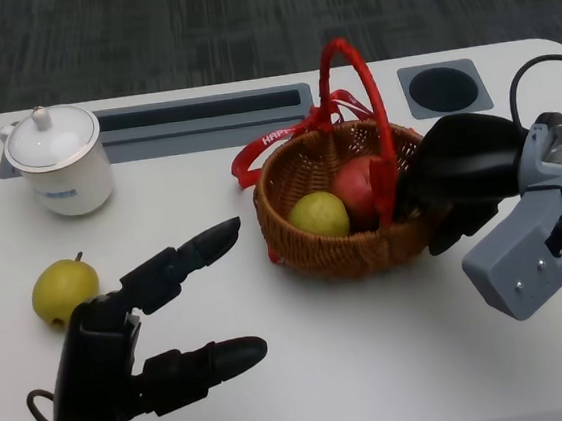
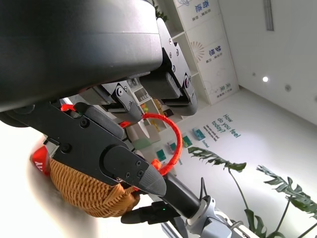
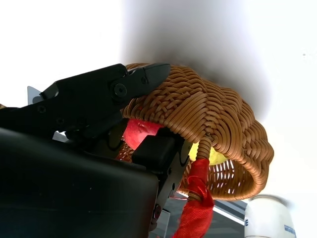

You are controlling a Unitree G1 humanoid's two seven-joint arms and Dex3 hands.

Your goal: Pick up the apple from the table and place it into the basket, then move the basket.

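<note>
The wicker basket (image 1: 310, 248) with its upright red handle (image 1: 362, 71) stands mid-table. Inside it lie the red apple (image 1: 357, 187) and a yellow-green fruit (image 1: 319, 215). My right hand (image 1: 463, 176) grips the basket's right rim. The right wrist view shows one finger (image 3: 99, 99) outside the wicker wall (image 3: 218, 119) and others inside beside the apple (image 3: 138, 135). My left hand (image 1: 143, 336) hovers at the lower left, fingers spread and empty, pointing toward the basket (image 2: 79, 191).
A yellow-green pear-like fruit (image 1: 64, 291) lies on the table just left of my left hand. A white lidded mug (image 1: 57, 159) stands at the back left. A long slot (image 1: 200, 110) and a round recess (image 1: 444, 88) sit along the table's far edge.
</note>
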